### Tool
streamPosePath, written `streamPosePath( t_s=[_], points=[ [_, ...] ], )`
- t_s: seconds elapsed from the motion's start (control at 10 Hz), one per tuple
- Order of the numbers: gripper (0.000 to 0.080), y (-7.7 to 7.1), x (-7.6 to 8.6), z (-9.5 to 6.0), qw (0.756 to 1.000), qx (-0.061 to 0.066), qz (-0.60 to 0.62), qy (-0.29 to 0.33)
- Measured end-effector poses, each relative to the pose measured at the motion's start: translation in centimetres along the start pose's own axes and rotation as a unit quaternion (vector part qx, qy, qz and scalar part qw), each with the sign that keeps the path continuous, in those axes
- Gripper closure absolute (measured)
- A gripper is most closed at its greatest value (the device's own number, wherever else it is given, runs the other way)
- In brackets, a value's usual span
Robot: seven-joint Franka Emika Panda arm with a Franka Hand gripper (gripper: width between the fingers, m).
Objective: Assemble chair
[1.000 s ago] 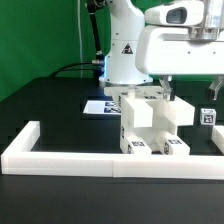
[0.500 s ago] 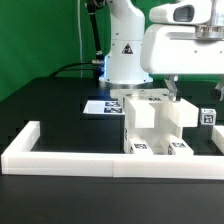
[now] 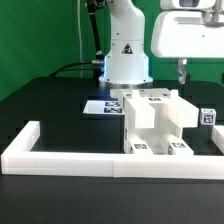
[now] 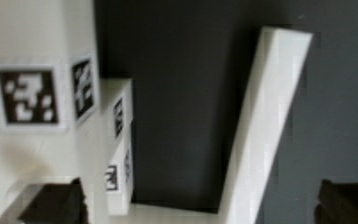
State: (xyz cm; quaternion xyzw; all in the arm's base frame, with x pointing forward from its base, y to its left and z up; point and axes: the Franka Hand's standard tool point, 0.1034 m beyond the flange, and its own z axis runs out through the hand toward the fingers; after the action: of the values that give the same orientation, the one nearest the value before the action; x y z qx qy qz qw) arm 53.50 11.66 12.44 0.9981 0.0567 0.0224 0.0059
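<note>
Pincer [image 4: 201, 203] hangs open and empty, its dark fingertips [image 4: 60, 200] spread well apart. Below it stands the chair [image 3: 152, 122], with several white blocks already joined. It rests on the black surface [image 3: 50, 110], close to the white rail [image 3: 60, 157]. Also below the pincer, just beside the chair, a small tagged piece [image 3: 208, 116] looks loose. I judge the build well along, with at least one part left to fit.

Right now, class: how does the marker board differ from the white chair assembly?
The marker board lies thin and flat on the table; the chair assembly stands tall and blocky. The marker board sits farther back; the chair assembly rests by the front white rail. Both are white and carry black tags.
</note>
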Motion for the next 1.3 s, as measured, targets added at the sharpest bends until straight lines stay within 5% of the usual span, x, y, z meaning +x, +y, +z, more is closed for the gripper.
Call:
streamPosePath(
  t_s=[0.3,0.7,1.0,1.3],
  points=[
    [0.0151,-0.2,-2.7,1.1,0.999,0.007,0.034,0.012],
    [0.0151,-0.2,-2.7,1.2,0.999,0.007,0.04,0.011],
    [0.0151,-3.0,-5.5,2.8,0.995,0.021,0.1,-0.009],
    [0.0151,-4.9,-6.5,4.6,0.994,0.031,0.107,-0.01]
  ],
)
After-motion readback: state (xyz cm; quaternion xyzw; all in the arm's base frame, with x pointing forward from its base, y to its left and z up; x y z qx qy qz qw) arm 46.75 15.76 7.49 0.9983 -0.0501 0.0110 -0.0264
